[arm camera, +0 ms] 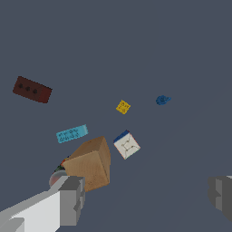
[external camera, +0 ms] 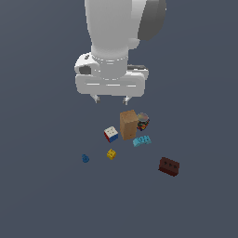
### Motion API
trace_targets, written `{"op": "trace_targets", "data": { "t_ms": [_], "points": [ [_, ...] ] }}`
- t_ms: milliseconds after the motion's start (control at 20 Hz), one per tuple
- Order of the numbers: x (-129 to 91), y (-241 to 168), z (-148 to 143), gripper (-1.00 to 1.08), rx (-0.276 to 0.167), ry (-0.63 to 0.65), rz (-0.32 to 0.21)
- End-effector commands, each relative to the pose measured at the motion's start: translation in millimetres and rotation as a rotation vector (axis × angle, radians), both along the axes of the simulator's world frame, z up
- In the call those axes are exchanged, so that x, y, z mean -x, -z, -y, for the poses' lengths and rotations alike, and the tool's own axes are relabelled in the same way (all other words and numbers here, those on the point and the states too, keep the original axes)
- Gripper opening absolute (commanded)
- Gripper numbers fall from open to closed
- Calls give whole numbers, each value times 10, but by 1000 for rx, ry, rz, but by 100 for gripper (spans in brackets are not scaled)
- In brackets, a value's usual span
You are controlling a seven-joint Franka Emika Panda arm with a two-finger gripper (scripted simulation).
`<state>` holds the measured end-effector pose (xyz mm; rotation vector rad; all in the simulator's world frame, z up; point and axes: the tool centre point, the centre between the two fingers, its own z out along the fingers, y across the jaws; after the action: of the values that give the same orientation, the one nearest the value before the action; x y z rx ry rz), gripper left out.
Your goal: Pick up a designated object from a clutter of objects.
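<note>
The designated object [external camera: 85, 158] is a tiny dark blue knob-like piece lying alone at the exterior view's left of the clutter; it also shows in the wrist view [arm camera: 162, 99]. My gripper [external camera: 111, 99] hangs open high above the floor, over the tan box [external camera: 128, 124], with nothing between its fingers [arm camera: 72, 199]. The clutter holds the tan box [arm camera: 90, 164], a colourful puzzle cube [external camera: 111, 134], a small yellow block [external camera: 111, 154], a light cyan studded brick [external camera: 142, 141], a dark red-brown brick [external camera: 169, 166] and a multicoloured jar-like thing [external camera: 143, 121] behind the box.
The floor is a plain dark grey-blue surface. The yellow block [arm camera: 123, 107] is the item nearest the blue piece. The puzzle cube [arm camera: 127, 144] and the cyan brick sit beside the tan box, the red-brown brick [arm camera: 31, 89] lies farther off.
</note>
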<state>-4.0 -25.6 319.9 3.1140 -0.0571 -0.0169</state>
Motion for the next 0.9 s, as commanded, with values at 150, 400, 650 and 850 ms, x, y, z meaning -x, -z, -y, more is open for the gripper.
{"op": "trace_targets", "data": {
  "t_ms": [150, 400, 650, 850],
  "points": [
    [12, -6, 11, 100, 1, -5, -2],
    [66, -29, 63, 100, 6, -28, -9],
    [75, -31, 73, 100, 7, -34, -11],
    [77, -34, 71, 100, 7, -32, -11]
  ]
}}
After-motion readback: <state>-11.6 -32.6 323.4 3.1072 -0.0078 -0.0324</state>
